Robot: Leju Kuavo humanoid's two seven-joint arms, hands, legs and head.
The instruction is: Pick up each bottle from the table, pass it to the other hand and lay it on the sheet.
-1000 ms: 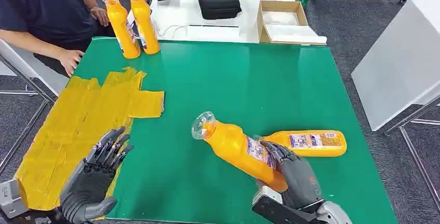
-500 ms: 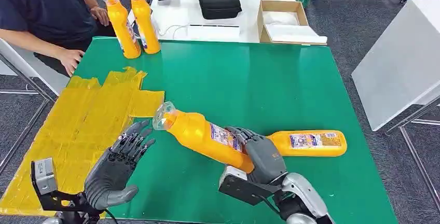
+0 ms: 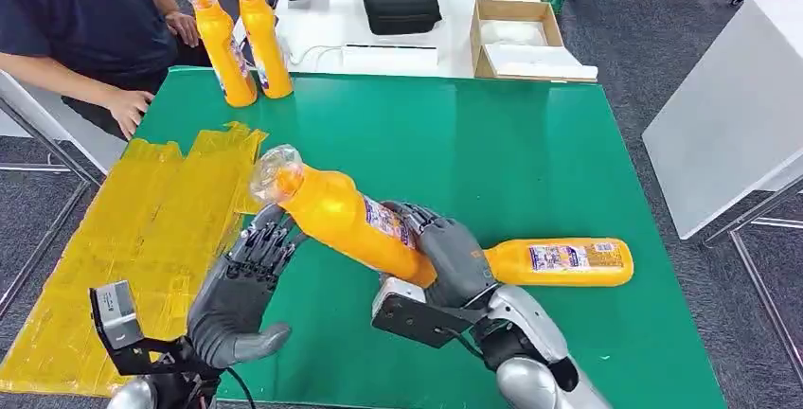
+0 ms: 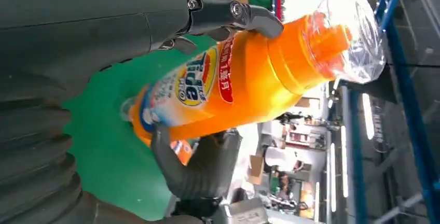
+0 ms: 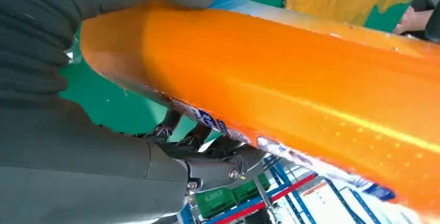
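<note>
Right hand [image 3: 453,259] gripping orange plastic bottle [image 3: 341,218]; left hand [image 3: 241,286] spread, fingertips at neck. I'd expect drop if released early.

The head view looks forward and down from high on the robot over the green table [image 3: 492,144]. Both wrist views sit close behind their own hands (turned pictures), and all three share the held orange bottle [image 3: 346,220] [image 4: 244,81] [image 5: 290,94].

Four bottles [image 3: 341,220] — one yellow sheet [image 3: 142,239]
</note>
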